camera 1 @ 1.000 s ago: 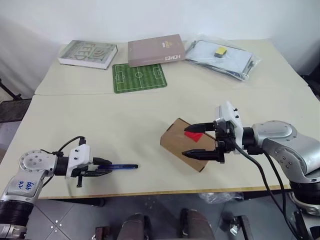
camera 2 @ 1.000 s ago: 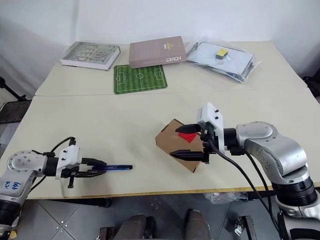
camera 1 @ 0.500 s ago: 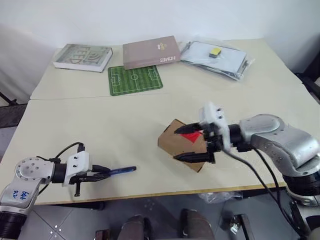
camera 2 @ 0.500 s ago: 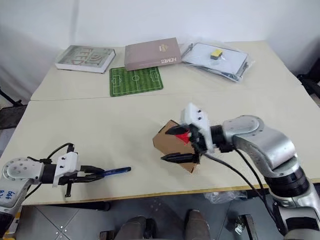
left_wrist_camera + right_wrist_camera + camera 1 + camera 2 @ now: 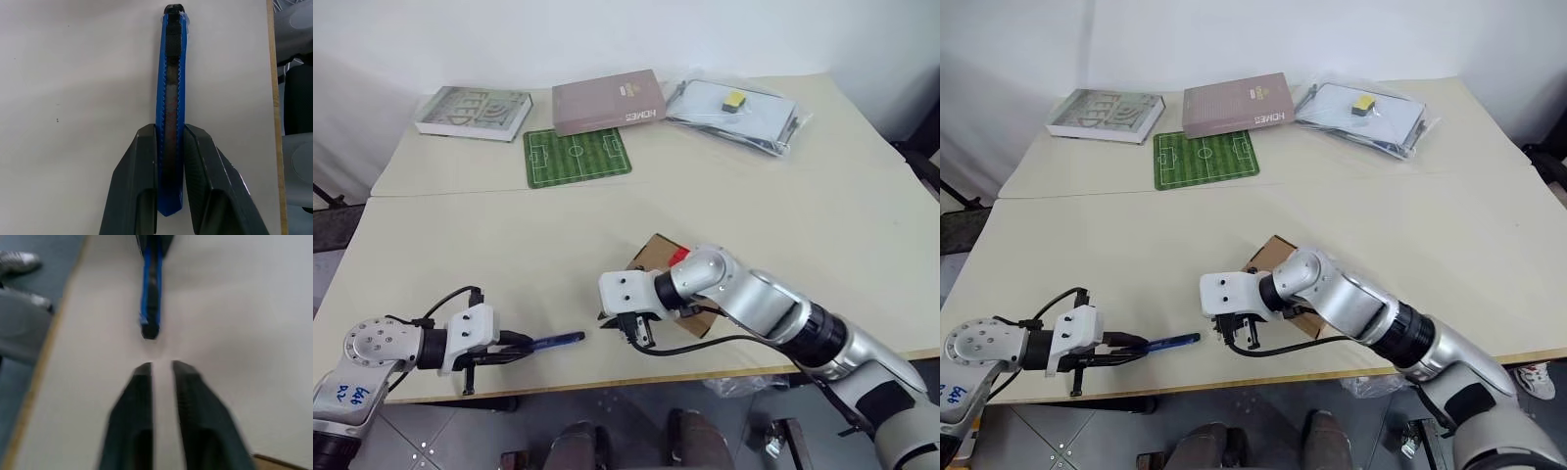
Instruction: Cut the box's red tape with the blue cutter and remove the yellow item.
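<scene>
Near the front edge of the desk (image 5: 489, 245), on the left, the left tool (image 5: 514, 346) grips the cutter (image 5: 553, 341), which is held just above the desk and points right. Just right of the cutter's tip sits the right tool (image 5: 625, 328), its fingers together, aimed left at it, not touching. Right behind that tool rests the box (image 5: 651, 257), with the tape (image 5: 677, 257) on its top. Along the far edge, left to right: a book (image 5: 475, 113), a second book (image 5: 609, 101), a plastic bag (image 5: 739, 113). A mat (image 5: 578, 155) lies in front of the two books.
</scene>
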Controlling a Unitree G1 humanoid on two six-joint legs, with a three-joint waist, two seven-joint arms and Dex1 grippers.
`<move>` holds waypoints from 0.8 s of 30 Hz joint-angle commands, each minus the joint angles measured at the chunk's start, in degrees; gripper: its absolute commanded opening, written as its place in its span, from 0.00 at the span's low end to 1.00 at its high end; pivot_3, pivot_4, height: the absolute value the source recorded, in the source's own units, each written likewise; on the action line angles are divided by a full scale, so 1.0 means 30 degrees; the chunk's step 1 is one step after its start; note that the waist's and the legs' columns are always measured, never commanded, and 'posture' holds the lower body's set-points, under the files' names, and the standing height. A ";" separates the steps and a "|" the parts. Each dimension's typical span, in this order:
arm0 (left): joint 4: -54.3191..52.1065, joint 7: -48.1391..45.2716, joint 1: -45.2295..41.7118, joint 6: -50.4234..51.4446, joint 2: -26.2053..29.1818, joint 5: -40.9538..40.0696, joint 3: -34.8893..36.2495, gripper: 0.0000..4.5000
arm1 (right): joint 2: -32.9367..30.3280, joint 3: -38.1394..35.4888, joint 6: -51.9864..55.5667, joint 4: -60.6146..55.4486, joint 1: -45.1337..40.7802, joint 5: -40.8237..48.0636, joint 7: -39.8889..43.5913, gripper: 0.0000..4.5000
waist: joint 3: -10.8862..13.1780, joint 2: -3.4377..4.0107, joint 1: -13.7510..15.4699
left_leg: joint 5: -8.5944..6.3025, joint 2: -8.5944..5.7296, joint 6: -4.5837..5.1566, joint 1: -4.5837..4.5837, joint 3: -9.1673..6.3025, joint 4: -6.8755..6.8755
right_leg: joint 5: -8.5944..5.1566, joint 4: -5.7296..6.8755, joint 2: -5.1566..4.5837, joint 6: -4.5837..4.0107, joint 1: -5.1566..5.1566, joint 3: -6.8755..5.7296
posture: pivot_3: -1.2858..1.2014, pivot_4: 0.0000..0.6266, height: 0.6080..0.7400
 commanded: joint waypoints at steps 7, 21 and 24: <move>-0.0032 -0.0315 0.0805 0.0516 -0.0012 0.1093 -0.1663 0.09 | 0.1637 -0.0151 -0.2331 0.1269 0.0114 -0.1649 0.0971 0.01 | 0.0000 -0.0002 0.0008 | -0.0001 0.0002 -0.0003 -0.0003 0.0007 0.0001 | 0.0000 0.0009 0.0000 0.0000 -0.0011 0.0001 | 0.52 0.24 1.00; 0.0207 -0.0396 0.0470 0.0392 -0.0003 0.1192 -0.1906 0.09 | 0.3247 -0.0704 -0.2390 0.1399 0.0948 -0.1720 0.1718 0.01 | -0.0005 -0.0007 0.0024 | -0.0005 0.0002 -0.0008 -0.0001 0.0009 0.0003 | 0.0000 0.0033 -0.0001 -0.0001 -0.0023 0.0003 | 0.52 0.24 1.00; 0.0251 -0.0375 0.0388 0.0405 -0.0027 0.1218 -0.1939 0.09 | 0.3452 -0.0664 -0.2486 0.1885 0.1063 -0.2097 0.1547 0.01 | -0.0004 -0.0007 0.0020 | -0.0006 0.0006 -0.0010 -0.0001 0.0010 0.0002 | 0.0000 0.0034 0.0000 -0.0002 -0.0025 0.0002 | 0.52 0.24 1.00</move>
